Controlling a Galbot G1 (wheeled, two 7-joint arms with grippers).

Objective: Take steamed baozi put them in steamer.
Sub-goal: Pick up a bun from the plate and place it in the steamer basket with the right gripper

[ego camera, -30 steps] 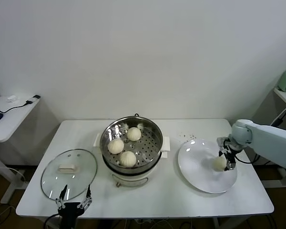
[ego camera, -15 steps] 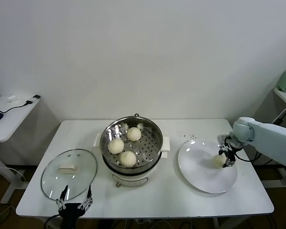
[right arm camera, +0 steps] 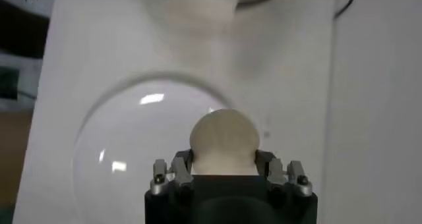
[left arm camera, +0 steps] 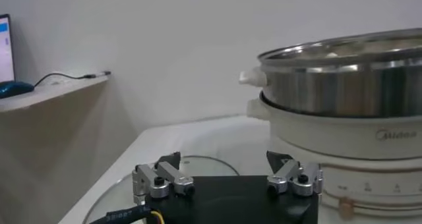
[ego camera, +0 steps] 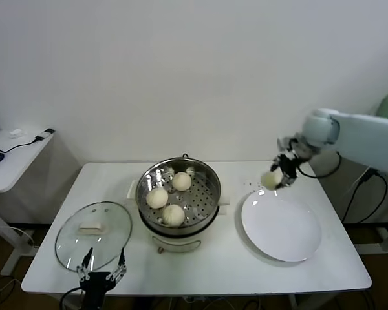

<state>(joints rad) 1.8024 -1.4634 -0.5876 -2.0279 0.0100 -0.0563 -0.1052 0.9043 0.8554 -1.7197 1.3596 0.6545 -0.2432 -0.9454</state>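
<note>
Right gripper (ego camera: 279, 177) is clamped on one steamed baozi (ego camera: 270, 179), fingers on either side of the bun, held up in the air above the far-left rim of the white plate (ego camera: 281, 227). In the right wrist view the same bun (right arm camera: 224, 141) sits between the two fingers (right arm camera: 265, 163), w/ the plate (right arm camera: 125, 146) below it and apart from it, nothing else lying on the plate. The right arm reaches in from the robot's right side, well above the table.

Left of the plate, near table centre, stands the steamer (ego camera: 179, 194): shiny steel pot w/ perforated tray, on a white base w/ side handles. Three baozi lie on the tray: one toward the back (ego camera: 182, 181), one at the left (ego camera: 157, 197), one at the front (ego camera: 173, 215). They're close together; can't tell if touching.

Further left on the white table (ego camera: 226, 265) lies the glass lid (ego camera: 94, 234), flat, white handle up, just beside the steamer but apart from it.

Left gripper (ego camera: 101, 276) is parked at the near table edge, by the front rim of the lid, jaws spread wide, holding nothing. Left wrist view shows its two fingers (left arm camera: 293, 177) standing apart, w/ the lid (left arm camera: 198, 166) just ahead and the steamer (left arm camera: 343, 107) beyond.

A small side desk (ego camera: 10, 161) w/ a cable stands off to the robot's left, well apart from the table.
</note>
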